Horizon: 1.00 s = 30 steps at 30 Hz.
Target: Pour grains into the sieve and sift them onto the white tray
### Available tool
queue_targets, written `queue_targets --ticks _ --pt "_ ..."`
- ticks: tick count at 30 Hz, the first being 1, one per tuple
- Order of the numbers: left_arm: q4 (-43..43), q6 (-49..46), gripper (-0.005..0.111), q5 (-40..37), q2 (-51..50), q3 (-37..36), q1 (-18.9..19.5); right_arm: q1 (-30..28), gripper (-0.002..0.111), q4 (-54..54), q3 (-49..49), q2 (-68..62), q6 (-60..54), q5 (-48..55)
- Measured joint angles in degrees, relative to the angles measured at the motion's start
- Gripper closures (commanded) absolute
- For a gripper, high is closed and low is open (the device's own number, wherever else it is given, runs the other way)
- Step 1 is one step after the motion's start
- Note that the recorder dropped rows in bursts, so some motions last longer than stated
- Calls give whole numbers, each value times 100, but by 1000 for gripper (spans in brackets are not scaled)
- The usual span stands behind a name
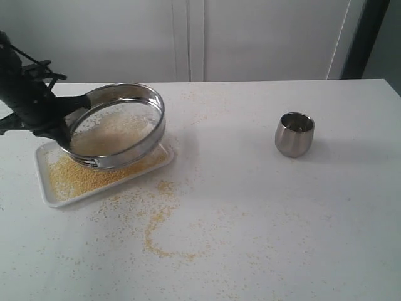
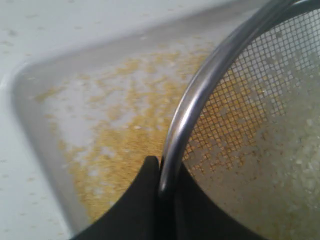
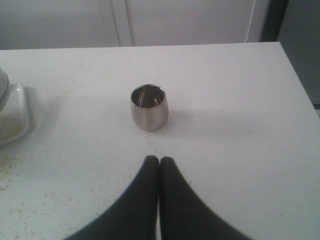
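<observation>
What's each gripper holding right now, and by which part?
Left gripper pinches the sieve by its steel rim. Right gripper is shut, holding nothing.

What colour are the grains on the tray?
Golden yellow grains, best seen in the left wrist view.

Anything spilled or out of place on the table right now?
Yes: grains lie scattered on the table outside the white tray, with a curved golden trail beside it. They belong in the tray under the sieve.
</observation>
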<state>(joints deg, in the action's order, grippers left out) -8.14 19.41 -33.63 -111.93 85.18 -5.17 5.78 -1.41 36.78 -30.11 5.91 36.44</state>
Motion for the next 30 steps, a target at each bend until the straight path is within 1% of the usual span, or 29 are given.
queue_targets --ticks 2,4,7,8,10,11,12,13,14,15,16,18,20,22,24,25,27,28,30 --pt "192 279 107 -84 -13 0 134 0 108 0 0 0 0 0" --pt "245 227 107 -235 -40 35 147 0 108 0 0 0 0 0" --pt "553 -145 107 -318 -38 104 -59 0 108 0 0 0 0 0" --pt "862 48 107 -318 -38 113 -158 0 108 0 0 0 0 0" --pt "1270 676 107 -454 -79 195 -220 0 108 0 0 0 0 0" --pt "1285 888 107 -556 -121 287 -220 0 108 0 0 0 0 0" --pt "1184 832 107 -627 -146 348 -207 0 108 0 0 0 0 0" --pt "1057 592 107 -646 -175 407 -207 0 108 0 0 0 0 0" --pt "895 159 107 -655 -182 493 -220 0 108 0 0 0 0 0" --pt "814 12 107 -655 -195 549 -265 0 108 0 0 0 0 0" --pt "814 24 107 -655 -195 599 -311 0 108 0 0 0 0 0" --pt "814 353 107 -655 -195 690 -336 0 108 0 0 0 0 0" --pt "814 587 107 -733 -206 724 -213 0 108 0 0 0 0 0" --pt "741 729 107 -863 -229 724 46 0 108 0 0 0 0 0" --pt "352 502 107 -910 -245 673 178 0 108 0 0 0 0 0" --pt "106 146 107 -880 -258 661 189 0 108 0 0 0 0 0" --pt "-202 -330 107 -813 -269 662 3 0 108 0 0 0 0 0" --pt "-266 -352 107 -803 -269 662 -124 0 108 0 0 0 0 0" --pt "-217 -99 107 -838 -269 662 -226 0 108 0 0 0 0 0"
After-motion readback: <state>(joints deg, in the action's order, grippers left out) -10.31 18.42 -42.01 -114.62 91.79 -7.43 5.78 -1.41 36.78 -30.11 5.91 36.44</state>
